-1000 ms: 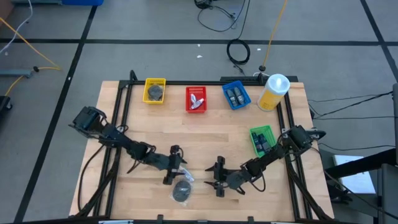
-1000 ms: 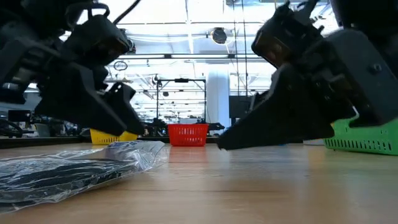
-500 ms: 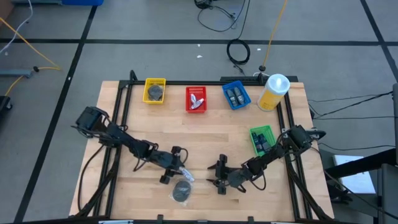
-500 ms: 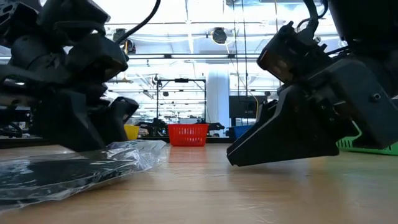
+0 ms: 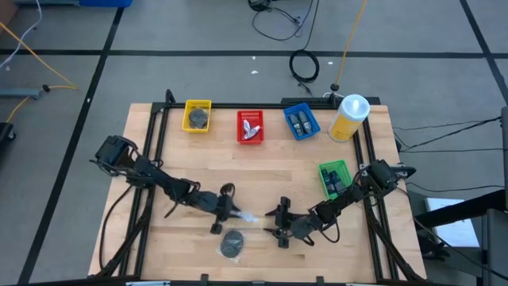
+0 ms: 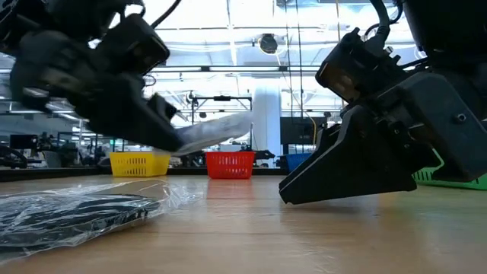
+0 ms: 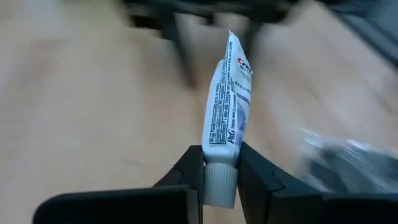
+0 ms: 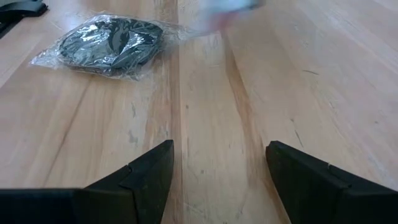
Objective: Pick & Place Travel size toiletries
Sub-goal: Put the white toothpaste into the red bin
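A white toothpaste tube with blue and red print (image 7: 227,106) is in my left gripper (image 7: 221,169), which is shut on it near the middle of the table's front half (image 5: 225,209). A round dark puck in clear wrap (image 5: 232,243) lies flat on the wood just nearer the front edge; it also shows in the right wrist view (image 8: 112,40). My right gripper (image 5: 279,226) stands open low over the table to the right of the tube, its fingers (image 8: 143,174) apart with bare wood between them. My left gripper pinches the tube at its white cap end (image 7: 221,180) between its two fingers (image 7: 189,167). The fingers come from the table's left, slanting down. The tube (image 6: 217,129) juts out beyond the fingertips toward the right, tilted upward and lifted clear of the table.
Along the far edge stand a yellow basket (image 5: 198,116), a red basket (image 5: 250,127) and a blue basket (image 5: 302,121), each with items. A big yellow bottle (image 5: 349,117) stands at the far right, a green basket (image 5: 335,179) at the right edge. Bare wood lies between.
My left gripper has shut on the white tube beside the wrapped puck and risen, lifting the tube off the table so that it points up and to the right. The wrapped puck has stayed where it was.
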`<state>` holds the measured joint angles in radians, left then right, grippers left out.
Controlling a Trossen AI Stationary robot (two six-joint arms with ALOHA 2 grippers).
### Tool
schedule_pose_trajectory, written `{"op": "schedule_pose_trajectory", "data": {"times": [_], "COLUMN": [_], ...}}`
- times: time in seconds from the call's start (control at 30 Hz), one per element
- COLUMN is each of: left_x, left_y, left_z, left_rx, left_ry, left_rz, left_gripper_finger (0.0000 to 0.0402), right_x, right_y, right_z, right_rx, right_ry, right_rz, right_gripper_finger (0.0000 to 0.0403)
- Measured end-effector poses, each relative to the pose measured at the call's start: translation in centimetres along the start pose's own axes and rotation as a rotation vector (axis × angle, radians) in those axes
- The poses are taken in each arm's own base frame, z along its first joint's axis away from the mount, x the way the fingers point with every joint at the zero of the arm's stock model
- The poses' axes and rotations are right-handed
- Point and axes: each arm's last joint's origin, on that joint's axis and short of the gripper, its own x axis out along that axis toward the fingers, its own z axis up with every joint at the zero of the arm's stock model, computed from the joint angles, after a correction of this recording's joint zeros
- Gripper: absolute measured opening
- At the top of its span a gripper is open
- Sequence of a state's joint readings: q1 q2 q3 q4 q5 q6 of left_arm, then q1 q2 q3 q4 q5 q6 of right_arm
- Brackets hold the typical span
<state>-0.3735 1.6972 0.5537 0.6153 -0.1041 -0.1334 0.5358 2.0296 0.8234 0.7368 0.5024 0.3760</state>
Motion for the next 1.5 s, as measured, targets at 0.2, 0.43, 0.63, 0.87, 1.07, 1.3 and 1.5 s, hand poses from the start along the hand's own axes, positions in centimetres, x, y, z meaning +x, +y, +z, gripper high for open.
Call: {"op": "schedule_pose_trajectory", "data": {"times": [0.2,0.43,0.63,0.87,1.07,1.3,1.5], "left_x": [-0.4,-0.3,-2.2,-6.1,-7.3,-6.6,-4.8], "left_y": [3.6,10.8,17.9,23.4,25.6,26.8,27.4], "left_z": [1.1,5.1,9.6,11.2,10.2,8.9,7.5], "left_rx": [-0.233,-0.363,-0.477,-0.665,-0.840,-0.918,-0.964], "left_ry": [-0.096,-0.183,0.073,0.175,0.162,0.172,0.190], "left_rz": [0.332,0.591,0.804,0.878,0.790,0.806,0.811], "left_gripper_finger": [0.0065,0.0051,0.0066,0.0069,0.0070,0.0071,0.0072], "right_x": [0.0,0.0,0.1,0.1,0.1,0.1,0.1], "right_y": [0.0,-0.1,-0.1,-0.1,-0.1,-0.1,0.0], "right_z": [0.0,0.0,0.1,0.1,0.1,0.2,0.4], "right_rx": [0.002,0.006,0.021,0.030,0.032,0.043,0.053], "right_ry": [-0.001,-0.001,-0.008,-0.008,-0.008,-0.015,-0.031], "right_rz": [-0.003,-0.005,-0.006,-0.005,-0.005,0.001,0.010], "right_gripper_finger": [0.0247,0.0247,0.0247,0.0247,0.0247,0.0247,0.0247]}}
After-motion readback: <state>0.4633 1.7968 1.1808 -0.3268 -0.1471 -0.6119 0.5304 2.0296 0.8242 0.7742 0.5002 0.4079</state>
